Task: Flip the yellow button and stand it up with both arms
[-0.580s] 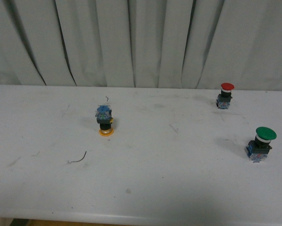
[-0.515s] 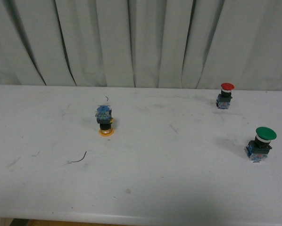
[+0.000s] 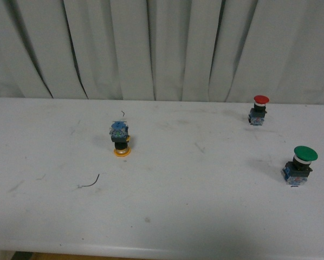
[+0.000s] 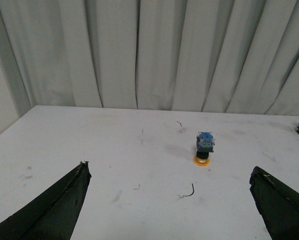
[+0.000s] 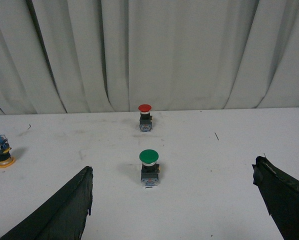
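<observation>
The yellow button (image 3: 120,140) stands upside down on the white table (image 3: 194,206), left of centre, with its yellow cap on the surface and its blue contact block on top. It also shows in the left wrist view (image 4: 204,149) and at the edge of the right wrist view (image 5: 0,152). My left gripper (image 4: 169,175) is open and empty, well short of the button, its black fingers (image 4: 54,210) wide apart. My right gripper (image 5: 172,175) is open and empty, facing the green button. Neither arm shows in the front view.
A red-capped button (image 3: 258,110) stands upright at the far right; it also shows in the right wrist view (image 5: 145,118). A green-capped button (image 3: 299,165) stands upright near the right edge, and in the right wrist view (image 5: 149,168). A small dark wire (image 3: 90,182) lies near the front left. Grey curtains (image 3: 162,49) hang behind the table.
</observation>
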